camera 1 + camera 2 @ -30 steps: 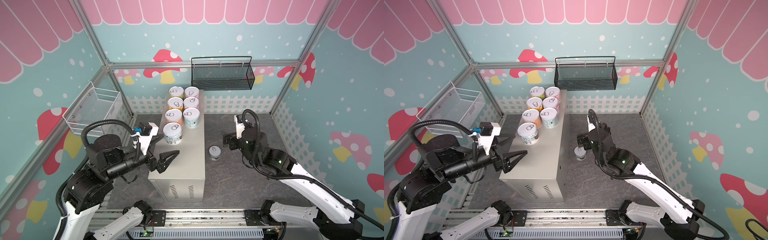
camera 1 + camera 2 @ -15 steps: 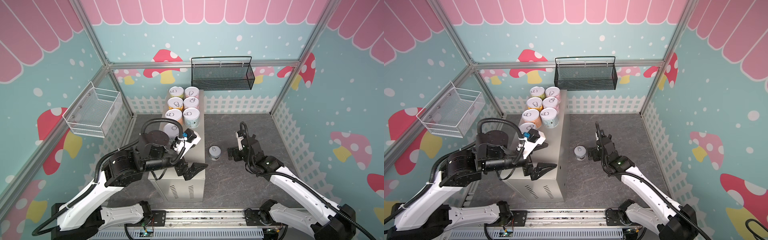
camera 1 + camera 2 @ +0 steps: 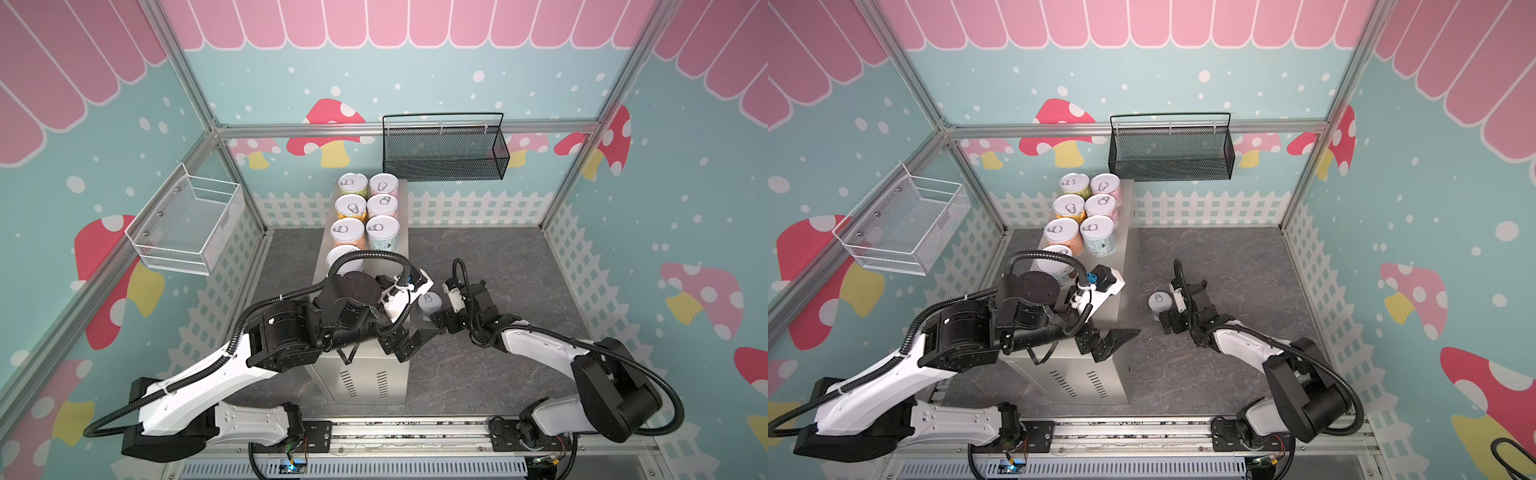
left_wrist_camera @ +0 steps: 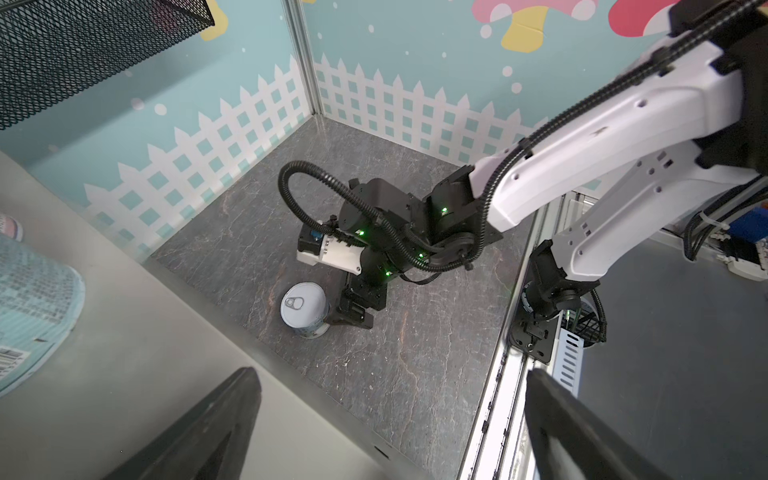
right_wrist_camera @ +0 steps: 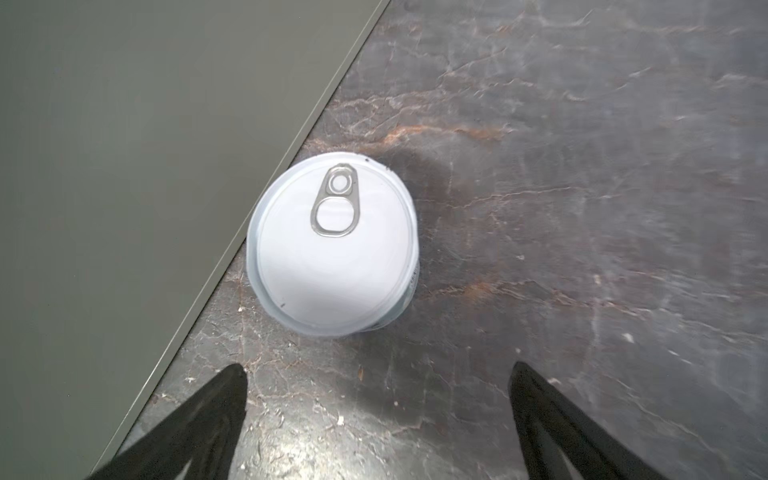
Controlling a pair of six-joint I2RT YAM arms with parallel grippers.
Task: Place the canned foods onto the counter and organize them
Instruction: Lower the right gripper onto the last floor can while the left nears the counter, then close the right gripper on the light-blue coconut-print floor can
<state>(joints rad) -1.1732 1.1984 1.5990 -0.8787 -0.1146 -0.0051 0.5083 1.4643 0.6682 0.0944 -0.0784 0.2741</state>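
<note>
- Our left tool (image 3: 1115,343) hangs empty over the near end of the bench (image 3: 1123,266), its fingers wide apart.
- Our right tool (image 5: 378,370) is also spread and holds nothing, just short of the loose can (image 5: 332,245).
- We see that can upright on the floor (image 5: 582,208), beside the bench.
- The other cans (image 3: 1098,235) stand in two rows on the bench.

Bright, even overhead light — soft shadows, blurred wrist-view edges.

Left tool (image 3: 1119,345) and right tool (image 5: 378,368) wide open
</note>
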